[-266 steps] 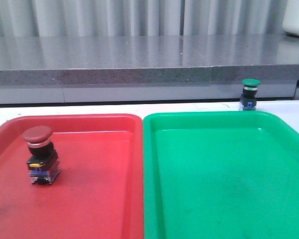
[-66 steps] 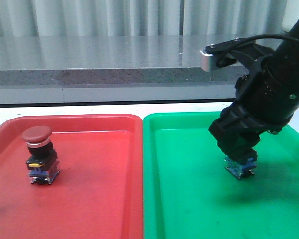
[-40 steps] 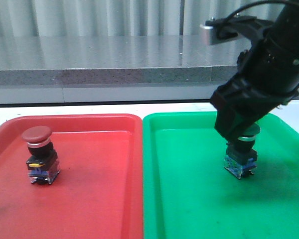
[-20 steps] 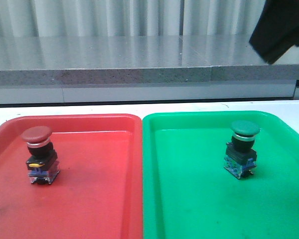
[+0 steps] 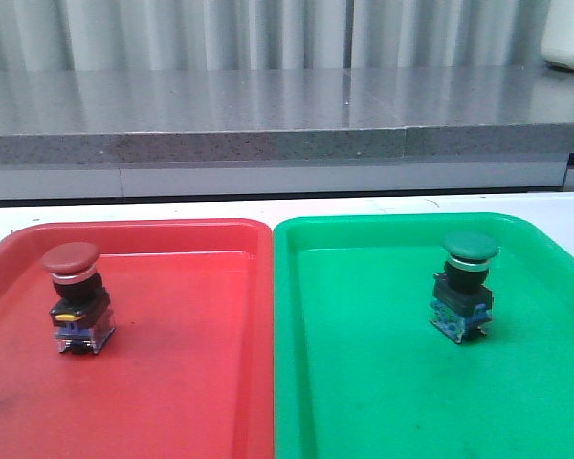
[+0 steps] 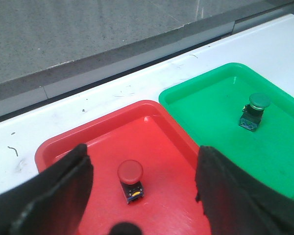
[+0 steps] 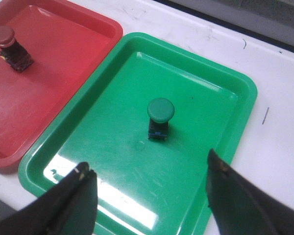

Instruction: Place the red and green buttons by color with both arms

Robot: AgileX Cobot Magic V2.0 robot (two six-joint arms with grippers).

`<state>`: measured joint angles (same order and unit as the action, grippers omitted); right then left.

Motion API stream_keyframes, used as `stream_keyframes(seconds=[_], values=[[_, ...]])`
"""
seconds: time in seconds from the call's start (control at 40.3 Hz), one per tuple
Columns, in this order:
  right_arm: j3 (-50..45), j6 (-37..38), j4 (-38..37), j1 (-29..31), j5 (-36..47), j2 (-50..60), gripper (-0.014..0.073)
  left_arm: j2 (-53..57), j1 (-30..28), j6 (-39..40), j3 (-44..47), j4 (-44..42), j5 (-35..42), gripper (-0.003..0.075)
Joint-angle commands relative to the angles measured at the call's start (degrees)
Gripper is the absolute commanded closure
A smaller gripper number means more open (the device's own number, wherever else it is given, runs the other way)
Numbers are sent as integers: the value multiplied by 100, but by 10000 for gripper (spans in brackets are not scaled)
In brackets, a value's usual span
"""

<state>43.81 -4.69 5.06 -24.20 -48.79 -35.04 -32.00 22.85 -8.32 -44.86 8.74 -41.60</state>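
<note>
Green button (image 5: 467, 284) now stands free in the green tray (image 5: 364, 382), well below the withdrawn, spread-open right gripper (image 7: 149, 205). Red button (image 5: 76, 296) sits in the red tray (image 5: 172, 402) under the open left gripper (image 6: 142, 196); sorting looks complete.

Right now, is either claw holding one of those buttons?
No. Both grippers, left and right, are open and empty; each button stands alone in its tray.
</note>
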Motion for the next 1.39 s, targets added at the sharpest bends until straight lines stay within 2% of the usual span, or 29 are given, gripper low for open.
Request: stream_keyframes(seconds=[0.0, 0.199, 0.273, 0.323, 0.447, 0.521, 0.645, 0.893, 1.141, 1.241, 1.365], values=[[-50, 3, 21, 1, 197, 375, 97, -13, 47, -13, -141, 64, 398, 281], [-283, 3, -60, 1, 71, 830, 102, -13, 47, -13, -141, 64, 398, 281], [-290, 3, -73, 1, 51, 837, 144, -13, 47, -13, -141, 64, 455, 281], [-290, 3, -73, 1, 56, 837, 204, -13, 47, -13, -141, 64, 465, 281], [-290, 3, -85, 1, 56, 837, 431, -13, 47, -13, -141, 64, 481, 286], [-290, 3, -85, 1, 56, 837, 549, -13, 47, -13, -141, 35, 498, 331], [-290, 3, -85, 1, 56, 837, 667, -13, 47, -13, -141, 21, 498, 394], [-290, 3, -85, 1, 56, 830, 663, -13, 47, -13, -141, 21, 498, 496], [-290, 3, -85, 1, 56, 830, 663, -13, 47, -13, -141, 21, 498, 566], [-290, 3, -85, 1, 47, 831, 663, 96, 56, -13, -30, -5, 607, 596], [-290, 3, -85, 1, 50, 827, 663, 457, -234, -13, 387, -57, 1142, 662]])
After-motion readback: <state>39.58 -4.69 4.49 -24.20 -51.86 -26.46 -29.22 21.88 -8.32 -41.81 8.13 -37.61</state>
